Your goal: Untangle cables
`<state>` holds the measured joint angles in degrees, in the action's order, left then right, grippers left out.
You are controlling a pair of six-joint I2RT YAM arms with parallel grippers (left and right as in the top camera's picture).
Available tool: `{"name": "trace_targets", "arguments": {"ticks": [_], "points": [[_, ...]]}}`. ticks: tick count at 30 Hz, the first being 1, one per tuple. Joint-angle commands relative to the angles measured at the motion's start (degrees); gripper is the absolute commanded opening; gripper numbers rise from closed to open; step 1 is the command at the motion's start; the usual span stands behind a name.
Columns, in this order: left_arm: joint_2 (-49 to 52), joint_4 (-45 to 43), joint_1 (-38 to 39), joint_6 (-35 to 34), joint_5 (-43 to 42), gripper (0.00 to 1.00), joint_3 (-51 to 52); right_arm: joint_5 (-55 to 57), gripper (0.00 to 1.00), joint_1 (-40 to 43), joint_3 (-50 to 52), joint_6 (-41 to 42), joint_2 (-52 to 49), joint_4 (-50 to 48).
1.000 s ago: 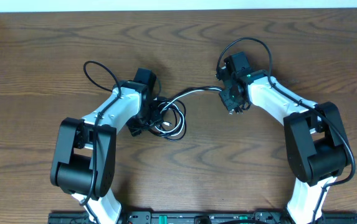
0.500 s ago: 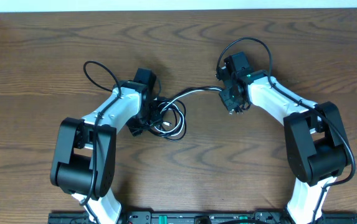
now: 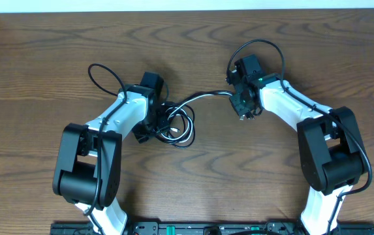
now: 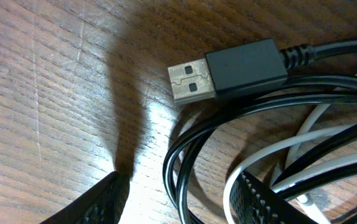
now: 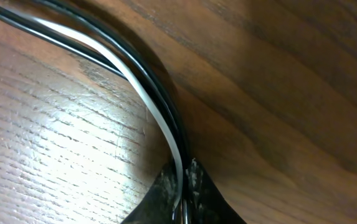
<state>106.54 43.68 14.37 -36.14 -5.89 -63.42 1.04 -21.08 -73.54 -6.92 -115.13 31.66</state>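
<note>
Pinching white and black strands of the cables [image 5: 159, 118] between closed fingers [image 5: 162, 196], the right end effector [image 5: 181, 199] hovers low over the desk [image 5: 53, 155]. The left end effector [image 4: 179, 194] stands partly open, coiled loops between its fingertips [image 4: 103, 202], a USB plug [image 4: 228, 68] ahead.

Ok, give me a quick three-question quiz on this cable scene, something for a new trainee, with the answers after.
1. True or false: the right gripper is shut on the cables.
2. Which connector lies bare on the table in the left wrist view?
A. a flat USB plug
B. a round audio jack
C. a wall plug
3. In the right wrist view, what colour is the middle strand, the one between the black ones?

Key: 1 true; 2 A; 3 white.
</note>
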Motion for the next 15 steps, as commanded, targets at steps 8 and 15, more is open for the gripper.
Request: {"name": "trace_targets", "arguments": {"ticks": [8,15], "points": [[0.5,1.03,0.13,0.55,1.2,0.56,0.59,-0.57,0.03,0.0,1.77,0.02,-3.39,0.48],[0.48,3.43,-1.16,1.14,0.85,0.57,0.39,-0.59,0.04,-0.02,1.77,0.13,-3.39,0.39]]}}
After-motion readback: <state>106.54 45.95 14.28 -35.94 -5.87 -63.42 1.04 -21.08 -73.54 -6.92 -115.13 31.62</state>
